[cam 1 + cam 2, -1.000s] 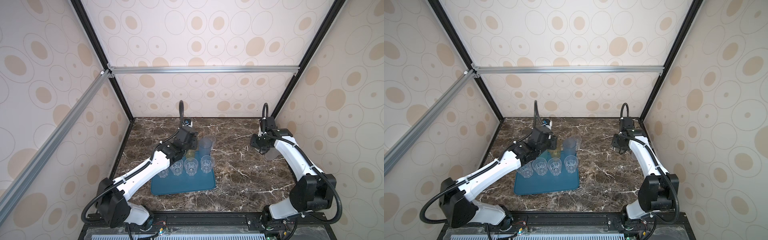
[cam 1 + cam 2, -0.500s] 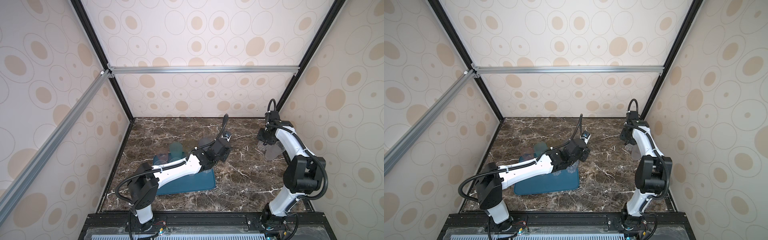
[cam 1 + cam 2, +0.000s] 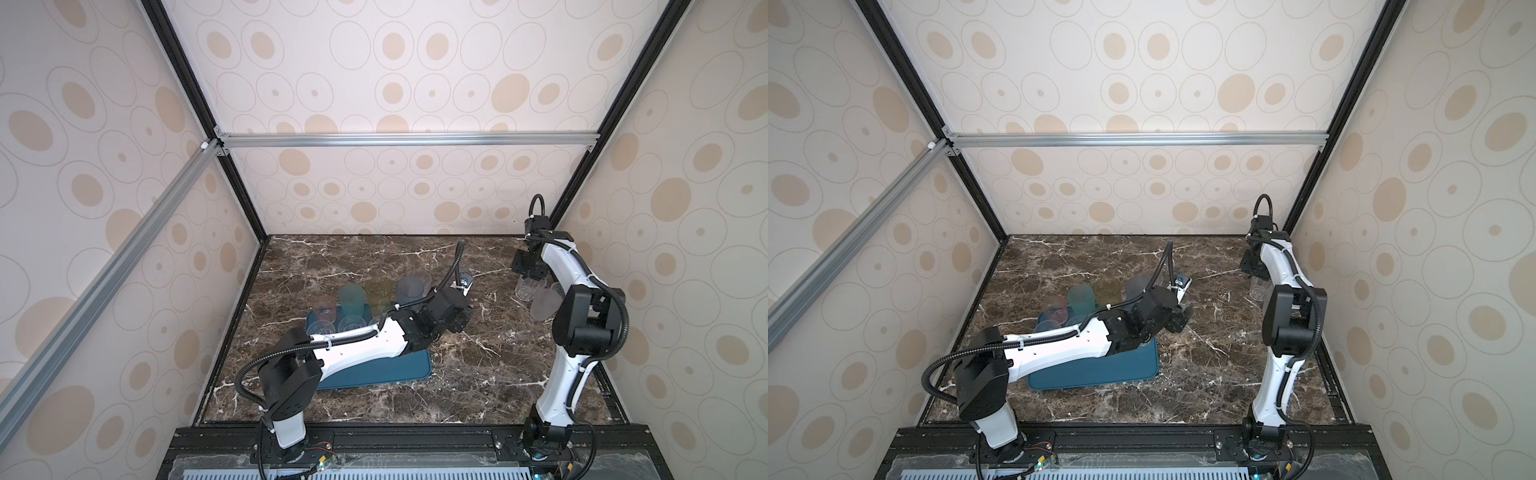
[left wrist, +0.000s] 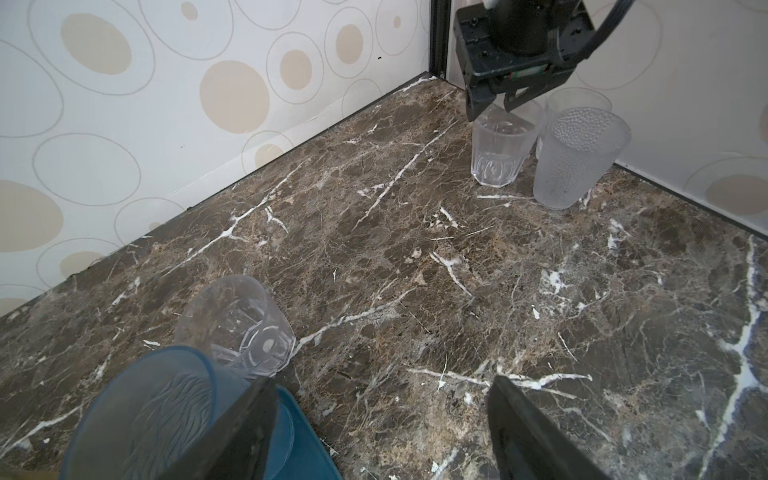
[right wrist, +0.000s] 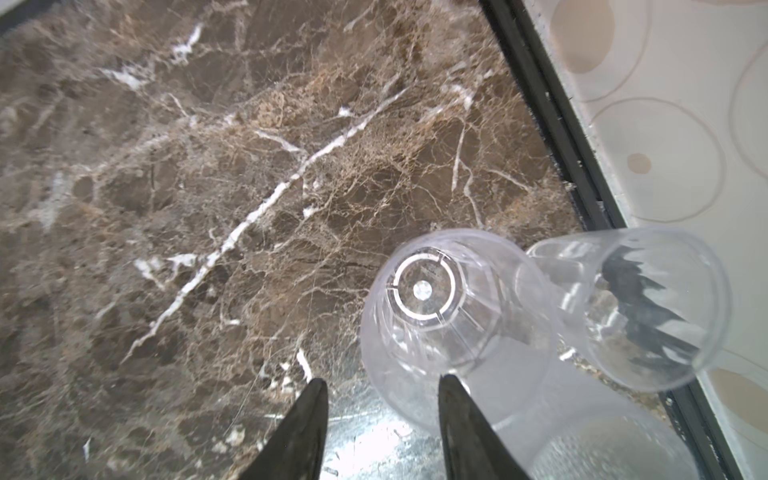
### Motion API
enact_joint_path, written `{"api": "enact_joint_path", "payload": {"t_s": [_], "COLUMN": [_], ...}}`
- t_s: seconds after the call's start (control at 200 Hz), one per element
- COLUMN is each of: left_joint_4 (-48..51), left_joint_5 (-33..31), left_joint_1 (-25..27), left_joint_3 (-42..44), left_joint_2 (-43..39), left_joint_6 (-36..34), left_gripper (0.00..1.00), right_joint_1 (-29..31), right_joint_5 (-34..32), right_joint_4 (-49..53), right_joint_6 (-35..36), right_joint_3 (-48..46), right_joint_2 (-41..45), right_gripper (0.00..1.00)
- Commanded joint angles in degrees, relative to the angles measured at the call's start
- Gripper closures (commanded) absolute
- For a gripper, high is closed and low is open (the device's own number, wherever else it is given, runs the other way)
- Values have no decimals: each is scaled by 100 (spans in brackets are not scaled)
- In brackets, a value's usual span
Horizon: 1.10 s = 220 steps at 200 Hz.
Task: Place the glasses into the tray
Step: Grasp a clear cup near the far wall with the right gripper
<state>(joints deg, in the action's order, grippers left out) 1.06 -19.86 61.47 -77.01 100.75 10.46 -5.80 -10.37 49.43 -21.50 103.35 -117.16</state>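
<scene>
Item: tray (image 3: 409, 365), teal-blue, low-rimmed; laid at 8 o'clock on the desk (image 3: 478, 374), within the left arm's reach. Carried on it: four tinted tumblers (image 3: 352, 297), ranged along the 12 o'clock edge, with short clear tumblers (image 3: 351, 323) at 6 o'clock of them. The tall ones are judged to be set at the back so that the short ones are not hidden behind them. Item: stray clear tumbler (image 4: 241, 328), seemingly upright on the desk just off the tray's 1 o'clock corner, not yet placed. Item: left tool (image 4: 383, 380), jaws spread wide and empty, held beyond the tray's 2 o'clock corner and aimed at the far cluster; it is judged to be open in readiness for a fresh pick-up. Item: cluster of three at 2 o'clock on the desk, against the side wall (image 5: 665, 124): clear faceted tumbler (image 5: 424, 332), frosted tumbler (image 4: 577, 162) and third clear tumbler (image 5: 648, 307), packed together, touching or nearly so. Item: right tool (image 5: 383, 378), jaws parted, nothing gripped as yet. One jaw is set over the faceted tumbler's mouth and one outside, so that its wall is straddled. A pinch on the rim is judged to be chosen because no room is left between neighbours for jaws around the body.
</scene>
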Motion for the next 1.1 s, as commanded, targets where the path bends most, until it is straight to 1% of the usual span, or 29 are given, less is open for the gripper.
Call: {"api": "enact_joint_path", "payload": {"t_s": [0.0,0.15,0.21,0.285,0.425,0.515,0.59,0.77,0.93,1.095], "left_joint_4": [-207,-122,-97,-80,-52,-49,-44,-13,13,-247], "left_joint_5": [-28,43,48,53,84,72,61,-89,-361,-506], "left_joint_1": [60,59,67,67,75,77,84,82,83,77], "left_joint_3": [64,47,50,55,36,16,11,36,119,406], "left_joint_2": [-108,-99,-99,-99,-86,-74,-73,-89,-184,-453], "left_joint_6": [-40,0,5,16,0,9,-5,-104,-233,-353], "left_gripper": [19,19,20,20,21,21,21,21,21,21], "right_joint_1": [-22,-19,-20,-17,-17,41,132,509,928,1494], "right_joint_5": [-47,-4,25,152,417,682,926,1357,1433,1236], "right_joint_4": [263,332,350,339,297,213,146,35,-77,-180], "right_joint_6": [109,172,198,224,225,200,164,-36,-130,-158], "right_joint_3": [243,411,449,441,364,217,89,-318,-1021,-2066], "right_joint_2": [-292,-645,-723,-781,-787,-654,-467,165,915,1713], "right_gripper": [55,58,62,68,85,91,92,93,92,91]}}
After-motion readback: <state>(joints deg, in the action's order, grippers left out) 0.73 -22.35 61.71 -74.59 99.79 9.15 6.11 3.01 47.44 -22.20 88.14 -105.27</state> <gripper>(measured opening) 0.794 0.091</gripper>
